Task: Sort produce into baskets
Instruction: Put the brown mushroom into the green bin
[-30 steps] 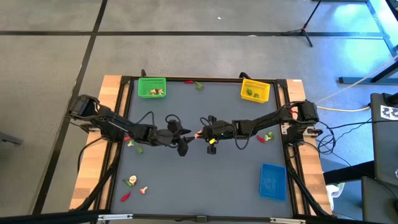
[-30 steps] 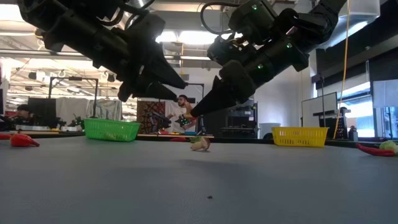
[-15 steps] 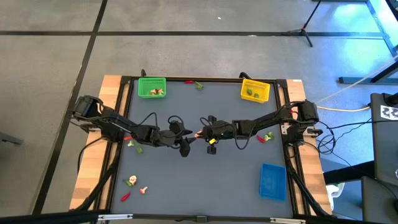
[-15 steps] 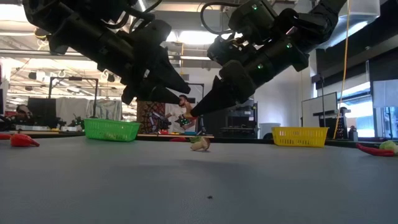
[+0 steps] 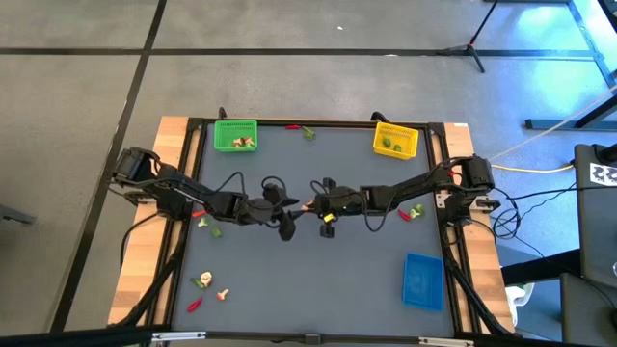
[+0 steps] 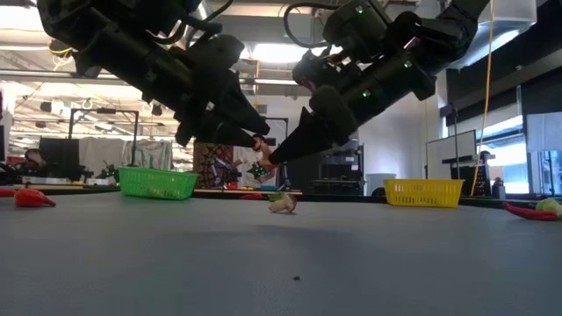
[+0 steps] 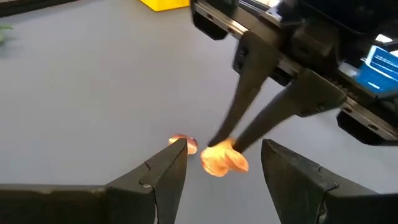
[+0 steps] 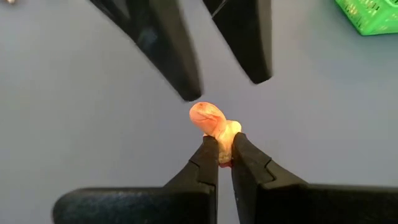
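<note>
We've got the right end effector [image 8: 219, 144] pinching a pale mushroom piece [image 8: 211, 123] mid-tabletop, well short of the green basket [image 5: 235, 134], so our half-open left end effector [image 7: 221, 163] should straddle its cap squarely before right releases.

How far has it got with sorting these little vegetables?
Partly done: green basket and yellow basket hold pieces; blue basket looks empty. The right gripper pinches a pale piece mid-table, and the open left gripper faces it. Scattered produce remains.
</note>
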{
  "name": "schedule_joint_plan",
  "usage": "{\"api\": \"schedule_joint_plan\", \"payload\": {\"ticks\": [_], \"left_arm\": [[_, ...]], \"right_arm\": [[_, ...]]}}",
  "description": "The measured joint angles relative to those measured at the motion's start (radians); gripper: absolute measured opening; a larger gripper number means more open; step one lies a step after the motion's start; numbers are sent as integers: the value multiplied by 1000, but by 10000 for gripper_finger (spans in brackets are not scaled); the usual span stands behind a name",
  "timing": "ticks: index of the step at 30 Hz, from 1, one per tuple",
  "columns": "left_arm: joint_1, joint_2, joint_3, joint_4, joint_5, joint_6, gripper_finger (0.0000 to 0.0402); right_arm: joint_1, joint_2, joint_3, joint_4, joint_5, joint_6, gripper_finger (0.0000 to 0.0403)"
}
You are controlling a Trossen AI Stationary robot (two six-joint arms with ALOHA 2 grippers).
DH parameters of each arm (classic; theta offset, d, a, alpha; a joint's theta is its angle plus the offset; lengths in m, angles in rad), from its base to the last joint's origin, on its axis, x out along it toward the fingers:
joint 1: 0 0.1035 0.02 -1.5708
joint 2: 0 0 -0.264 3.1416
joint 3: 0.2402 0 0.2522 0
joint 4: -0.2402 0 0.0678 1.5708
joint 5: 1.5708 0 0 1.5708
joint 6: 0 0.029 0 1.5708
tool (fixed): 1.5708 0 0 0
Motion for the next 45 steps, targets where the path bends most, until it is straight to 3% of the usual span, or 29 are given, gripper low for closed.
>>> {"api": "schedule_joint_plan", "payload": {"ticks": [9, 12, 17, 28, 32, 36, 41, 45], "left_arm": [[9, 4, 0, -6, 24, 142, 194], [20, 4, 0, -2, 32, 212, 175], [34, 5, 0, -8, 133, 323, 134], [38, 5, -1, -14, 141, 448, 63], [38, 5, -1, -26, 143, 470, 42], [38, 4, -1, -31, 144, 496, 28], [40, -23, 0, -62, 148, 529, 25], [57, -69, -1, -151, 149, 532, 25]], "right_arm": [[0, 0, 0, 17, -22, 90, 19], [0, 0, 0, 34, -34, 111, 19], [0, 0, 0, 69, -44, 170, 19], [0, 0, -2, 81, -54, 175, 21], [0, 0, -2, 81, -43, 177, 50], [0, 0, -2, 78, -32, 174, 107], [0, -15, 0, 50, 1, 147, 176], [0, -61, 1, -13, 2, 155, 207]]}}
